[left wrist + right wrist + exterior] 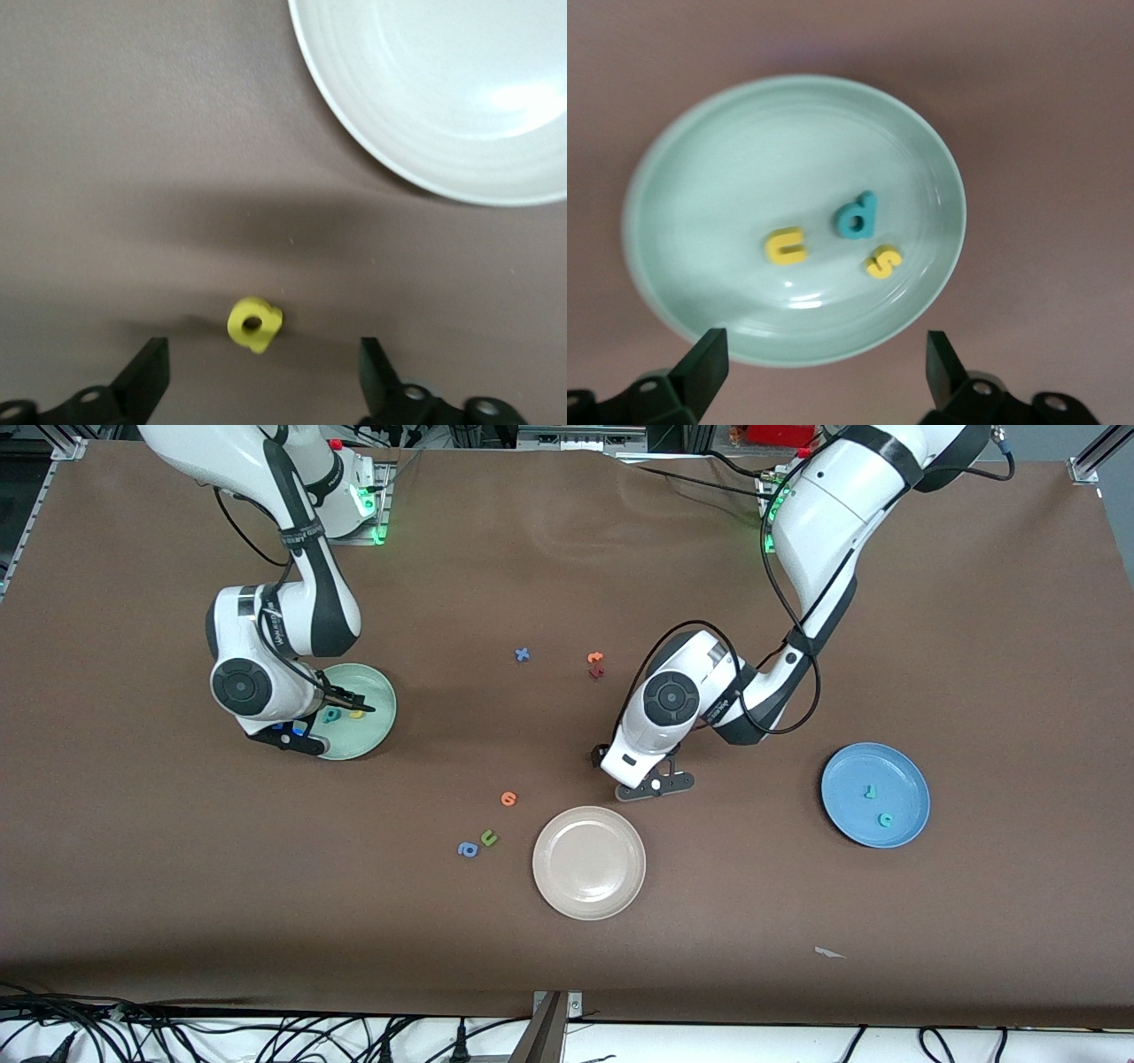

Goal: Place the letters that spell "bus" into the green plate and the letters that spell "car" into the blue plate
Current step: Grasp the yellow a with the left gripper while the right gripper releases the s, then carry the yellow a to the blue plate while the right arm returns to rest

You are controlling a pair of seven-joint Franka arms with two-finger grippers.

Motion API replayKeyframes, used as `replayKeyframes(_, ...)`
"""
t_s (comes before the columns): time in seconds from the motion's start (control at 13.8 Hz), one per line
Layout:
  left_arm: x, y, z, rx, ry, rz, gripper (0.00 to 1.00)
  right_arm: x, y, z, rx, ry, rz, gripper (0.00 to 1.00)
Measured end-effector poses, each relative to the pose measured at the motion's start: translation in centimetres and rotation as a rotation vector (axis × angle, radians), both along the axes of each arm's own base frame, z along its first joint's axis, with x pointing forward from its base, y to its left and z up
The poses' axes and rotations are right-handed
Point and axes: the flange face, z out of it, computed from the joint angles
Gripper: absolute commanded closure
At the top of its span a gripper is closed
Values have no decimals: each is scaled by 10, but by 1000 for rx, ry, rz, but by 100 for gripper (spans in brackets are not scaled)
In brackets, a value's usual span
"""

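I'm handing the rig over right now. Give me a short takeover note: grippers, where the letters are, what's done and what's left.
Left gripper: open, low over the yellow a on the table beside the cream-white plate, not gripping.
Right gripper: open, empty, over the green plate.
Done: teal d, yellow u and yellow s lie in the green plate. Teal r and teal c lie in the blue plate.
Left: yellow a into the blue plate.

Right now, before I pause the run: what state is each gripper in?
Left gripper: open, empty, over the yellow a on the table.
Right gripper: open, empty, over the green plate.
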Motion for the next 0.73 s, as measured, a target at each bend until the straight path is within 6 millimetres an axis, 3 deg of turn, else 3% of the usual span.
replayKeyframes(0.29,7,12,-16,18,10,18,36,46,23,106,54,-58,82,0)
replayKeyframes(0.51,6,9,-16,18,9,14,39,71,-5,178,92,-128,185,0)
replayKeyframes(0.73,3,4,-15,17,8,6,43,85,-35,239,97,-222,169,0)
